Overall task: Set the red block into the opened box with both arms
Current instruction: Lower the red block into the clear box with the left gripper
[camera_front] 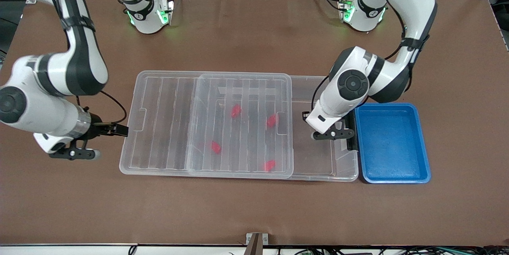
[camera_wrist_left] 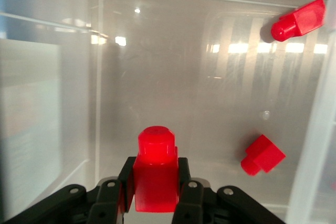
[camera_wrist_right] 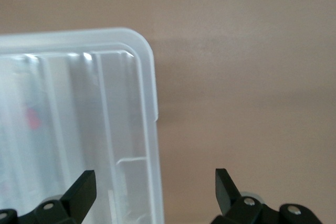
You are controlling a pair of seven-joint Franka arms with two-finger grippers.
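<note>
Red block [camera_wrist_left: 155,174] pinched across cube body by left gripper [camera_wrist_left: 153,192], over uncovered end of box [camera_front: 318,167]. Hard, light, slick plastic judged. Right gripper [camera_front: 75,153] spread wide, empty, beside lid [camera_front: 167,119].

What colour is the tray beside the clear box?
Blue; the tray shows best in the front view.

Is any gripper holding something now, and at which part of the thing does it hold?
The left gripper, over the open end of the box, holds a red block by its cube sides, stub free. The right gripper is open, holding nothing.
</note>
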